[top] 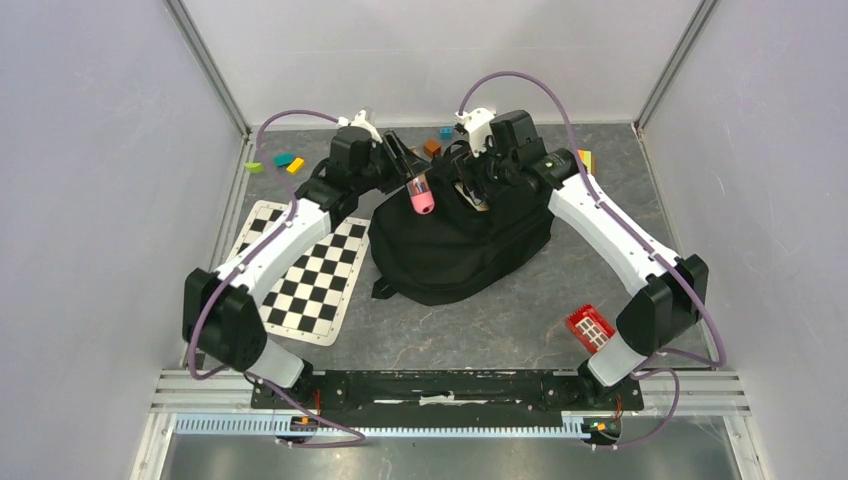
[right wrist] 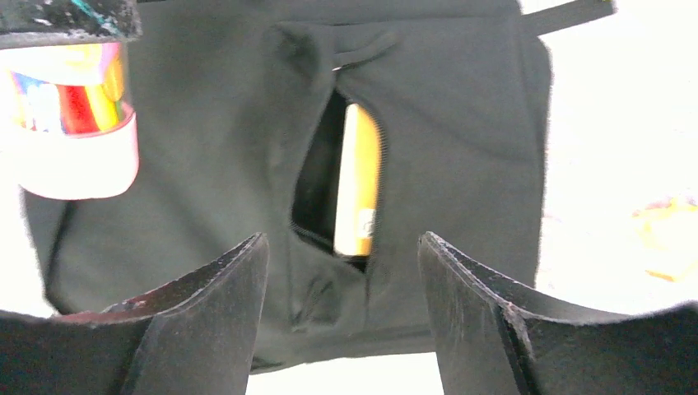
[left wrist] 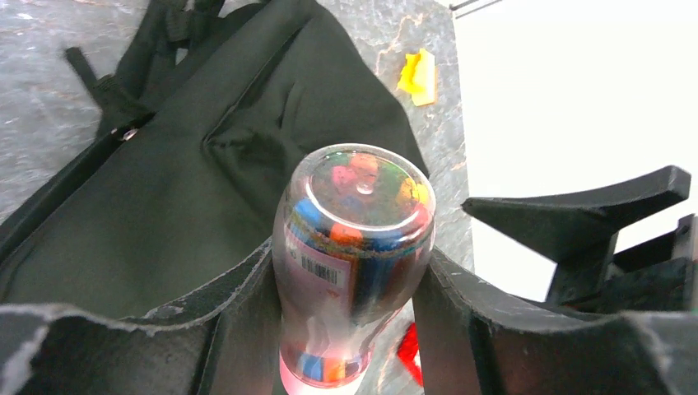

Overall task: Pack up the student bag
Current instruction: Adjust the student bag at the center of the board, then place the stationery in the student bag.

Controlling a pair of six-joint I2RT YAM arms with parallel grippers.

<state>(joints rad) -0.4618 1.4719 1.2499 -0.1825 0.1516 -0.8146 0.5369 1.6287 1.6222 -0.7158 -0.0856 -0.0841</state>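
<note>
Top external: shows student bag [top: 460, 250] slumped mid counter [top: 500, 320] — soft, probably light and floppy. Left wrist: shows left gripper [left wrist: 350, 271] clamped on clear bottle [left wrist: 354, 214], likely slippery. Right wrist: shows right gripper [right wrist: 342, 255] wide, empty, over zip opening [right wrist: 313, 189] — best pinched at that stiffer edge.

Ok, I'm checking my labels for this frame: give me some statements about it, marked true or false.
1. The left fingers grip a clear bottle of colourful bits. True.
2. The right fingers hold something yellow. False: they stand apart, empty, over the student bag.
3. A yellow thing shows through the bag's opening. True.
4. The checkered mat lies on the bag's right. False: on its left.
5. The red item sits in the bag. False: it lies on the table, apart from the bag.
</note>
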